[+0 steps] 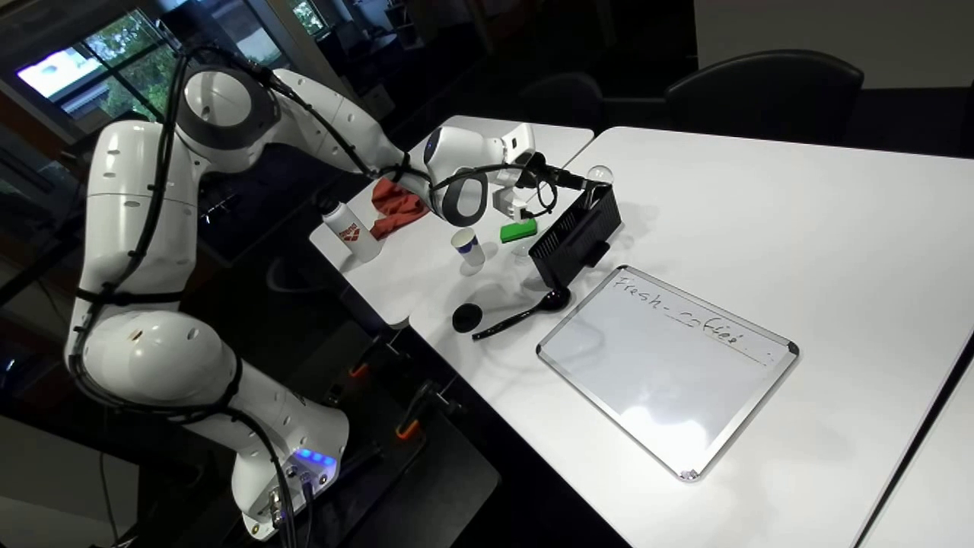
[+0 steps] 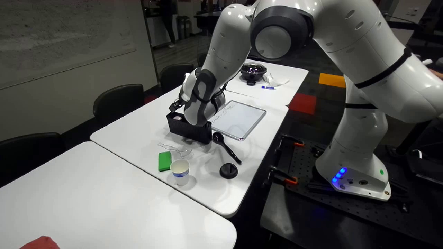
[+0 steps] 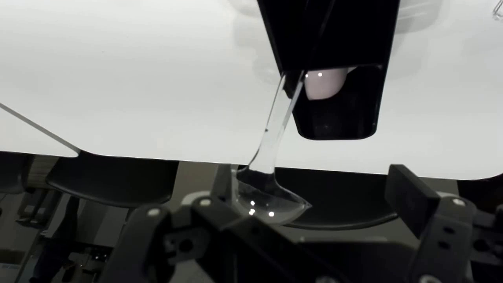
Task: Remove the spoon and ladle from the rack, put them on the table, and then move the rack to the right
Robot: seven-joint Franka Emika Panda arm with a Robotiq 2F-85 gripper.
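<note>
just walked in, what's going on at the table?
The robot arm looks partway through emptying the black rack. Its gripper is open, with the bowl of a clear utensil showing between the spread jaws; nothing is gripped. That utensil leans up out of the rack. The black ladle is already out on the table, and a second clear utensil lies there too. Shifting the rack to the right is probably left for after.
</note>
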